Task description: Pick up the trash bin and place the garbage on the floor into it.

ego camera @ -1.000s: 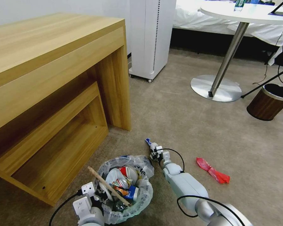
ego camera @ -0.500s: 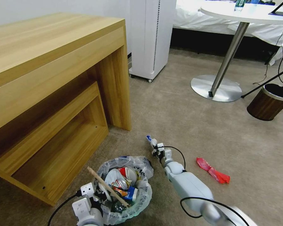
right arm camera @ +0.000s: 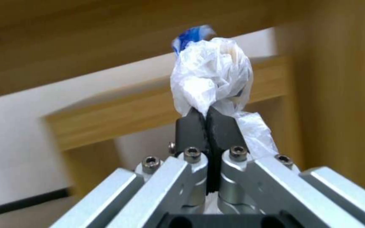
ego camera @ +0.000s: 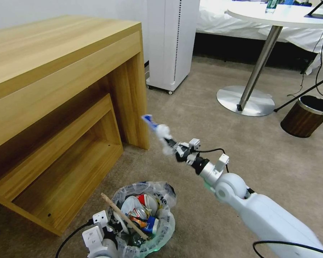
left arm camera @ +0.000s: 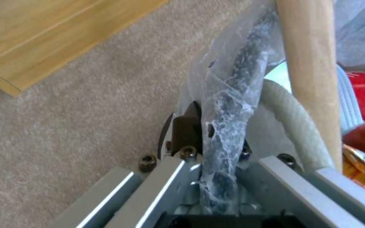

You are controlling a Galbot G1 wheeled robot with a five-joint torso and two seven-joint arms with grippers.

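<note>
carpet floor by wooden desk: we see right gripper raised, fingers clamped on white-blue wrapper; left gripper pinches trash bin rim, bin beside desk's corner leg.

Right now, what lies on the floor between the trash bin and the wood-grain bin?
In the head view, a red wrapper on the carpet between the trash bin and wood-grain bin, hidden now by the right arm.

Your head camera looks down from high over the beige carpet; each wrist camera peers close along its jaws, both catching the light wooden desk.
</note>
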